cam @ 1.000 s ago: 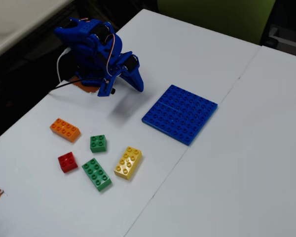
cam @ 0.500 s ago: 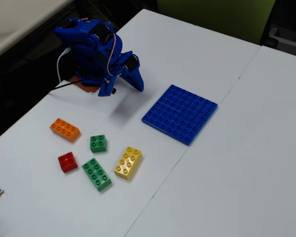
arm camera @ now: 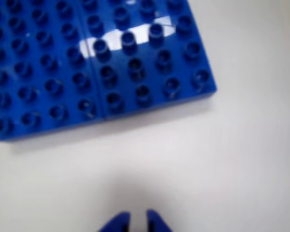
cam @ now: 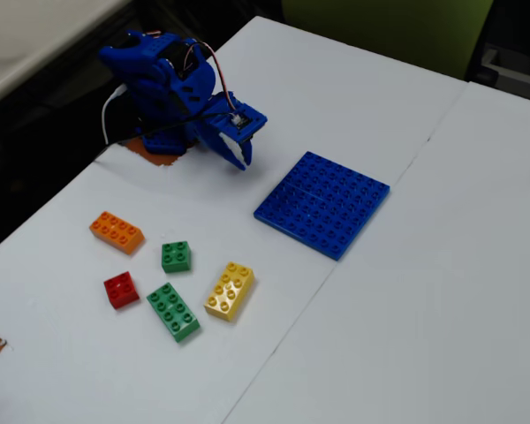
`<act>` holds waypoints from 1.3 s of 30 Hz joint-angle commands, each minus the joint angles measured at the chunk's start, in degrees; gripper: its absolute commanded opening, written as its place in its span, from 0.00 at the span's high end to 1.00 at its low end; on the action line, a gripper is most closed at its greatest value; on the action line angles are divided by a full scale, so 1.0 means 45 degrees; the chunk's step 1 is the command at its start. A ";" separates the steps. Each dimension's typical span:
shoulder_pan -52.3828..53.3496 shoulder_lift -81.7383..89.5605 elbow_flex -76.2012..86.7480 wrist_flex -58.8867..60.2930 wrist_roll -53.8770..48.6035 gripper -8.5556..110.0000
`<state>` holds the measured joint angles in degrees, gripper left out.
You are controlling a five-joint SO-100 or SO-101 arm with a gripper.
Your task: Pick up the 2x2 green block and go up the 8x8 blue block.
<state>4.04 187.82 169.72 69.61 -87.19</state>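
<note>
Tool (arm camera: 138, 222) nearly closed, empty, touching nothing, above table (arm camera: 241, 159).

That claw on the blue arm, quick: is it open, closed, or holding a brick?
Gripper: closed or nearly so, with only a thin gap between the tips in the wrist view; holding nothing. The 2x2 green block lies untouched on the table.

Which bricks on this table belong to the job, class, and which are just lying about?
Job:
small square green plastic brick
large flat blue studded plate

Lying about:
orange brick
small red brick
long green brick
yellow brick
</note>
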 commanded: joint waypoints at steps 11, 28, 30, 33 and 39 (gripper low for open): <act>0.1484 -0.5859 -0.7578 0.1855 0.3437 0.75; 0.7441 -2.1641 -2.0176 0.5566 0.1172 0.72; 0.8027 -2.2344 -2.0078 0.4941 0.0527 0.71; 0.8516 -2.3633 -1.9824 0.3848 0.0273 0.71; 0.9336 -2.4648 -2.0098 0.2676 -0.0371 0.71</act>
<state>44.47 77.34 81.74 83.76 -87.54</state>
